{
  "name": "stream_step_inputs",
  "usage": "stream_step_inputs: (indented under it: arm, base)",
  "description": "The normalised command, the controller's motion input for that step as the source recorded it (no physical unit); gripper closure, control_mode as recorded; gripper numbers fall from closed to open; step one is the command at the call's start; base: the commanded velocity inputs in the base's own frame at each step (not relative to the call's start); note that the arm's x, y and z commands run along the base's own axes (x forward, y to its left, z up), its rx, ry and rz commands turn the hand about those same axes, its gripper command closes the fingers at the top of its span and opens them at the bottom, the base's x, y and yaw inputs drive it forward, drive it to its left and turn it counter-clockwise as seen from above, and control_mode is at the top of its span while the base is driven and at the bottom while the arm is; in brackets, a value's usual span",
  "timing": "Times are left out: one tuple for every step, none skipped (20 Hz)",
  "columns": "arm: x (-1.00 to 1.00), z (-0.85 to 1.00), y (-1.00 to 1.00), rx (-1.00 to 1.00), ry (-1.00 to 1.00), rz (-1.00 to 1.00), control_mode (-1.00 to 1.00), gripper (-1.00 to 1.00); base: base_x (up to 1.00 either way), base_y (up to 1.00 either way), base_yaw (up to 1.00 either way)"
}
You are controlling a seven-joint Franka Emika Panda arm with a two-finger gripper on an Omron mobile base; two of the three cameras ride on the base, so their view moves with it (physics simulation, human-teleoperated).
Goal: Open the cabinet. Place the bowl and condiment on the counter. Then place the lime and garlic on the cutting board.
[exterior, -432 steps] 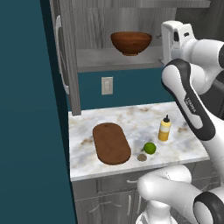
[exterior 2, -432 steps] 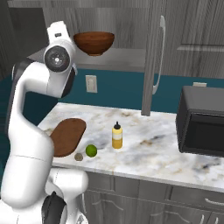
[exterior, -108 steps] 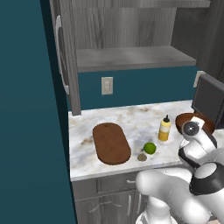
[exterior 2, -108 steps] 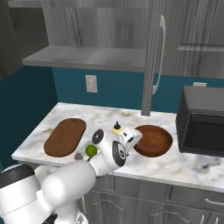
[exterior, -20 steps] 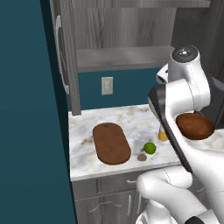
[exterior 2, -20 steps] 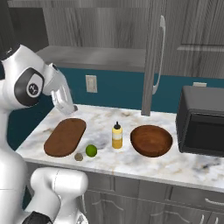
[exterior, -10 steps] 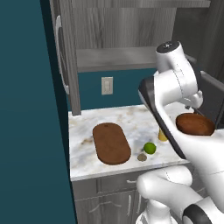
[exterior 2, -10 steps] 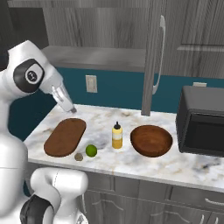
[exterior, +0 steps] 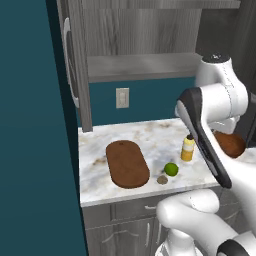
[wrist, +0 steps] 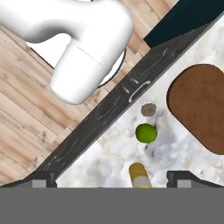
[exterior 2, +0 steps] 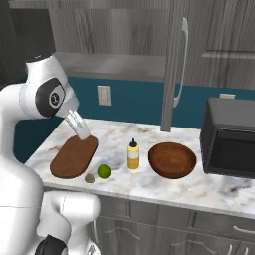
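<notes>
1. Since half a second ago, the arm has swung further; in the right base view its fingers (exterior 2: 79, 130) now hang above the far end of the board (exterior 2: 73, 156).
2. Fingers stand wide apart and hold nothing.
3. Cabinet (exterior 2: 114, 30) is open, its door (exterior 2: 175, 64) swung out edge-on, its grey shelf (exterior 2: 117, 66) bare.
4. Bowl (exterior 2: 172, 160) sits on the white marble tabletop (exterior 2: 209, 189), just left of a black microwave (exterior 2: 231, 144).
5. Bottle (exterior 2: 133, 154) stands upright on the tabletop at about 9 o'clock from the bowl, near it but apart.
6. Lime (exterior 2: 103, 171) lies on the tabletop at about 8 o'clock from the bottle, just beside the board's near edge and not on it.
7. Garlic (exterior 2: 89, 179) lies just beside the lime, at its 8 o'clock, also off the board.
8. From the hand view, garlic (wrist: 148, 110), lime (wrist: 146, 133) and the bottle line up from 12 to 6 o'clock, with the board (wrist: 199, 105) at 3 o'clock.
</notes>
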Motion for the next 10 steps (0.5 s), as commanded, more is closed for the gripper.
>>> stream_step_inputs:
  arm:
    - [-0.15, -0.29, 0.02, 0.13, 0.00, 0.17, -1.00, -1.00]
    - [-0.16, -0.29, 0.04, 0.10, 0.00, 0.17, -1.00, -1.00]
    - [-0.14, -0.31, 0.05, 0.08, 0.00, 0.17, -1.00, -1.00]
    - [-0.14, -0.35, 0.09, 0.07, 0.00, 0.16, -1.00, -1.00]
    - [-0.12, -0.37, 0.10, 0.05, 0.00, 0.15, -1.00, -1.00]
    - [-0.16, -0.32, 0.09, 0.00, 0.00, 0.14, -1.00, -1.00]
    - [-0.18, -0.25, 0.00, 0.00, -0.01, 0.13, -1.00, -1.00]
    - [-0.12, -0.17, 0.05, 0.00, 0.00, 0.09, -1.00, -1.00]
    - [-0.09, -0.17, 0.05, 0.00, -0.02, 0.09, -1.00, -1.00]
    - [-0.08, -0.18, 0.08, -0.01, -0.03, 0.08, -1.00, -1.00]
  base:
    - [0.00, 0.00, 0.00]
    - [0.00, 0.00, 0.00]
    - [0.00, 0.00, 0.00]
    - [0.00, 0.00, 0.00]
    - [0.00, 0.00, 0.00]
    - [0.00, 0.00, 0.00]
    - [0.00, 0.00, 0.00]
    - [0.00, 0.00, 0.00]
    - [0.00, 0.00, 0.00]
    - [0.00, 0.00, 0.00]
